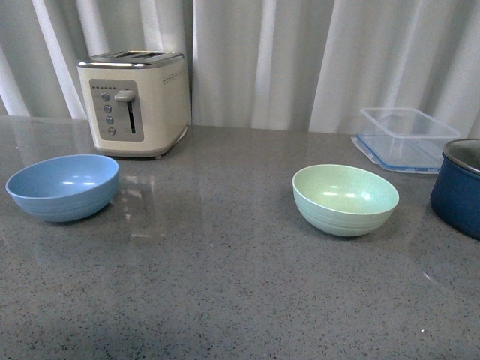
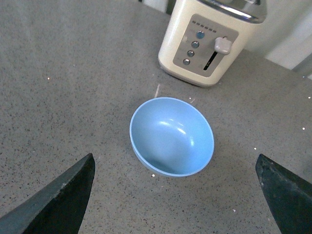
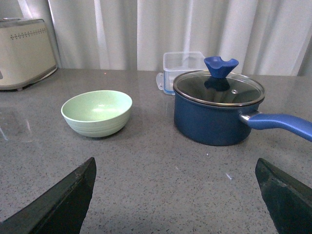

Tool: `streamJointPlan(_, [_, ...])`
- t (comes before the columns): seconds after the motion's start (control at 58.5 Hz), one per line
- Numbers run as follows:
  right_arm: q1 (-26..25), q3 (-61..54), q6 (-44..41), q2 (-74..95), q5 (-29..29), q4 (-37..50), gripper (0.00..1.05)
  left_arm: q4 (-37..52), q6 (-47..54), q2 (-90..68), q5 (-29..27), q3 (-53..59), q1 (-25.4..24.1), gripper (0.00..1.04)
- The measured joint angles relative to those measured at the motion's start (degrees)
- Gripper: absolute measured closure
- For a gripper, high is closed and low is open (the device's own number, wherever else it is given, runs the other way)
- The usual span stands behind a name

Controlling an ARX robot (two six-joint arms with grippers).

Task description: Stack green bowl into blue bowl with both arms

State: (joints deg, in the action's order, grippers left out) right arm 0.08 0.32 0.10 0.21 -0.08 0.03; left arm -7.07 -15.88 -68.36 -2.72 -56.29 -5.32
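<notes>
The blue bowl (image 1: 64, 185) stands upright and empty on the grey counter at the left. The green bowl (image 1: 345, 199) stands upright and empty at the centre right, well apart from it. Neither arm shows in the front view. My left gripper (image 2: 175, 192) is open and empty above the counter, with the blue bowl (image 2: 171, 136) just beyond its fingertips (image 2: 66, 195). My right gripper (image 3: 175, 195) is open and empty, low over the counter. The green bowl (image 3: 96, 113) lies ahead of it toward one side.
A cream toaster (image 1: 135, 101) stands behind the blue bowl. A dark navy pot (image 1: 459, 187) with glass lid (image 3: 218, 88) and long handle (image 3: 280, 124) stands right of the green bowl. A clear plastic container (image 1: 401, 137) is behind it. White curtains hang at the back.
</notes>
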Motion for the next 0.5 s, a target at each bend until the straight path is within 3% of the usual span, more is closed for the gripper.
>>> streamJointPlan(0.274, [0.0,0.0,0.0,0.0,0.0,0.0,0.1,-10.0,-3.8,-14.9,-0.1,-14.8,-0.7,0.07])
streamJointPlan(0.496, [0.0,0.0,0.0,0.0,0.0,0.0,0.1,-11.0,-4.4,-23.6,-0.6,-18.4,-1.0,0.07])
